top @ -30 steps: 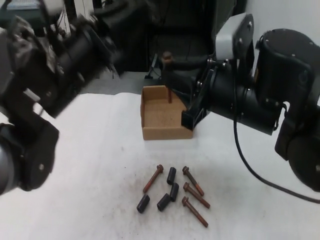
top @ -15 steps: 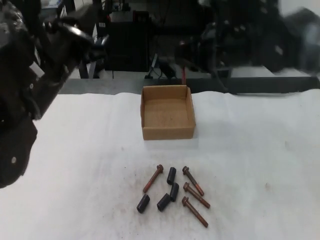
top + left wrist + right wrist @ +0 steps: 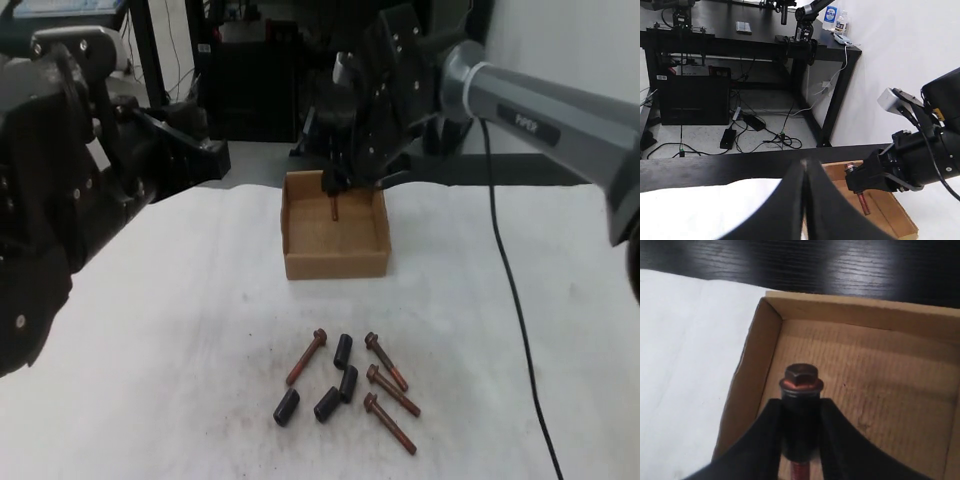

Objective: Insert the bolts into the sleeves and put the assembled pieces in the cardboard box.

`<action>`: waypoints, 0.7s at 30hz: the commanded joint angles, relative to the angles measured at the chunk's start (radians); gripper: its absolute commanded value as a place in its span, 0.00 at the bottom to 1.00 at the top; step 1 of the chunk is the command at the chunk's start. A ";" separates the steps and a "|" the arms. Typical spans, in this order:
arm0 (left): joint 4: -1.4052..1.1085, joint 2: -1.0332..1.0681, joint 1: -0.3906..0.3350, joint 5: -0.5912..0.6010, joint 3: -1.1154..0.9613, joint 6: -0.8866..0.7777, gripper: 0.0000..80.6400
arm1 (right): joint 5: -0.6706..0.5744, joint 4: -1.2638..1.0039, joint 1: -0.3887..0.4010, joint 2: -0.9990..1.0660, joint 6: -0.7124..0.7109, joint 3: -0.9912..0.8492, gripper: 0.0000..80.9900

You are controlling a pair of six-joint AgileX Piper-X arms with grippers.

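My left gripper (image 3: 803,172) hangs raised over the left side of the bench with its two fingers pressed together and nothing between them.

Moving right, the unfinished work sits on the white cloth (image 3: 150,350) near the front edge of the bench, about midway along it. There are four loose bolts (image 3: 307,357) and four bare sleeves (image 3: 343,350) in a loose cluster. The sleeves are mostly left of centre in the cluster, and three of the bolts lie along its right side. None of these is joined to another.

Behind them, toward the far edge, stands the cardboard box (image 3: 335,265). The part of its floor I can see is plain corrugated card with no finished piece on it.

Over the box, my right gripper (image 3: 801,412) is clamped on the assembled piece (image 3: 801,376) and holds it upright above the box, over about its middle. I judge this to be the first of five pairs, mated but not yet dropped in, so four insertions and five placements are left.

The piece is a rusty copper-coloured bolt with a hexagonal flanged head. It sits in a short black sleeve, and the threaded end pokes out below.
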 commanded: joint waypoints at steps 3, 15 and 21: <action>-0.003 -0.019 0.002 -0.010 -0.004 0.003 0.00 | -0.003 0.001 -0.004 0.006 0.007 -0.023 0.01; -0.003 -0.021 0.002 -0.003 -0.004 0.003 0.00 | -0.088 0.022 -0.033 -0.005 -0.044 -0.028 0.37; -0.003 -0.068 0.002 0.147 -0.004 0.077 0.00 | -0.260 0.145 -0.072 -0.063 -0.047 -0.028 0.01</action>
